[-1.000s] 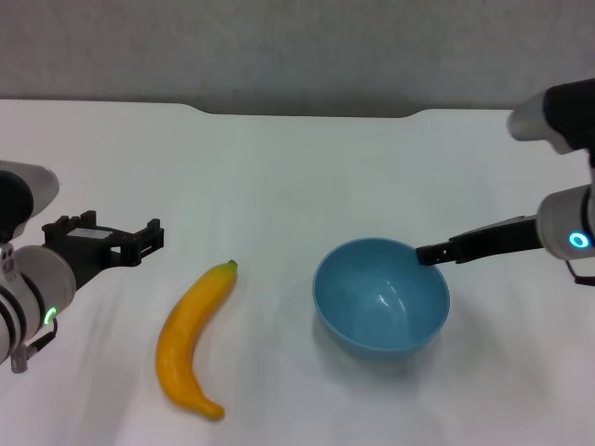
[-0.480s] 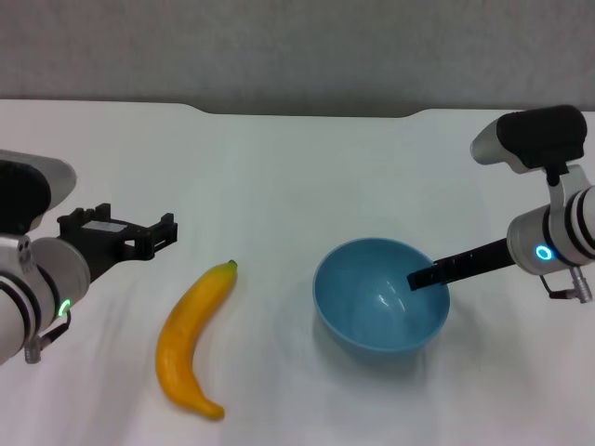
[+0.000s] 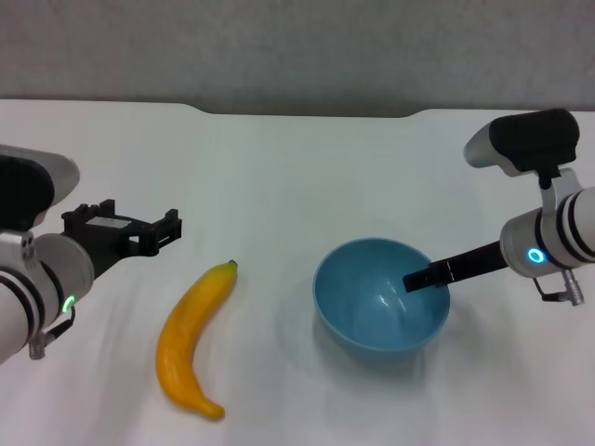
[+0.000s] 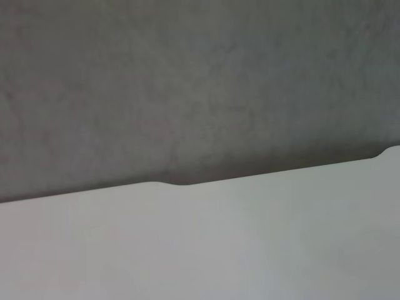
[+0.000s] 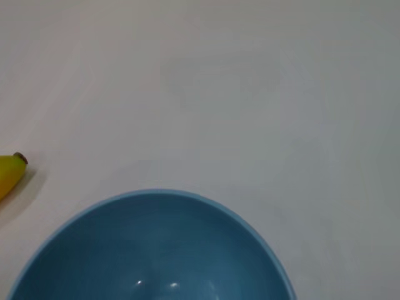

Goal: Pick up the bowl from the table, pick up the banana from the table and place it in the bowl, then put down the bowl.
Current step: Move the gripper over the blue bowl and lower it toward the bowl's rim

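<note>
The light-blue bowl (image 3: 381,307) stands upright on the white table (image 3: 279,167), right of centre. It fills the near part of the right wrist view (image 5: 150,250). The yellow banana (image 3: 191,330) lies left of the bowl, apart from it, stem tip toward the far side. Its tip shows in the right wrist view (image 5: 7,172). My right gripper (image 3: 414,279) reaches in from the right, and its dark tip is over the bowl's right rim, just inside. My left gripper (image 3: 139,225) is open and empty, above the table to the upper left of the banana.
The table's far edge has a shallow notch (image 3: 307,113) with a grey wall behind. The left wrist view shows only bare table (image 4: 219,250), that edge and the wall. Nothing else lies on the table.
My right gripper has moved down, its tip just inside the bowl's right rim. My left gripper has drifted a little to the right. Bowl and banana have not moved.
</note>
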`<state>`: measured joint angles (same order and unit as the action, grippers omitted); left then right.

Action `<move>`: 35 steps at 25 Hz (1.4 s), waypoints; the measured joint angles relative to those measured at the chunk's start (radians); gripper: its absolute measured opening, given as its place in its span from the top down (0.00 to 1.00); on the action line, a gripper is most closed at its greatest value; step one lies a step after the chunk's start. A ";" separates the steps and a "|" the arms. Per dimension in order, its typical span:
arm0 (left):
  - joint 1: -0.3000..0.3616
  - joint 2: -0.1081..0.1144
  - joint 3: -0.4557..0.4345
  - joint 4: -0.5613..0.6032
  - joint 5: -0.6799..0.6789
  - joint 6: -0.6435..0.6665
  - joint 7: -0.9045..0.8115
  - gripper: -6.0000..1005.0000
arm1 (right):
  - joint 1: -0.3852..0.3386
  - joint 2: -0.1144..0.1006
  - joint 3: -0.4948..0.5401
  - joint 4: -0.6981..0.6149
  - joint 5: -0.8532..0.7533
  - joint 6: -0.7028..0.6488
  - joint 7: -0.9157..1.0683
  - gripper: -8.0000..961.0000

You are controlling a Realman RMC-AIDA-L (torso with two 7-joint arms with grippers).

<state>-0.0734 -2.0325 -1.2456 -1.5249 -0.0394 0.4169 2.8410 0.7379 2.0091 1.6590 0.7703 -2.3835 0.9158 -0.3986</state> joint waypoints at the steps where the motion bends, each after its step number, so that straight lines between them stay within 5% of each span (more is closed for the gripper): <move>1: -0.002 0.000 0.000 0.001 0.000 0.000 0.000 0.14 | 0.008 0.001 -0.005 -0.013 0.004 -0.004 0.000 0.14; 30: -0.007 0.000 0.006 0.009 0.006 -0.013 0.000 0.14 | 0.036 0.002 -0.153 -0.106 0.063 -0.129 -0.016 0.17; 35: -0.006 0.000 0.007 0.009 0.006 -0.014 0.000 0.14 | 0.027 0.002 -0.166 -0.098 0.062 -0.146 -0.016 0.35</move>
<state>-0.0797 -2.0325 -1.2388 -1.5155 -0.0337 0.4034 2.8410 0.7651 2.0110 1.4935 0.6722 -2.3212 0.7701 -0.4148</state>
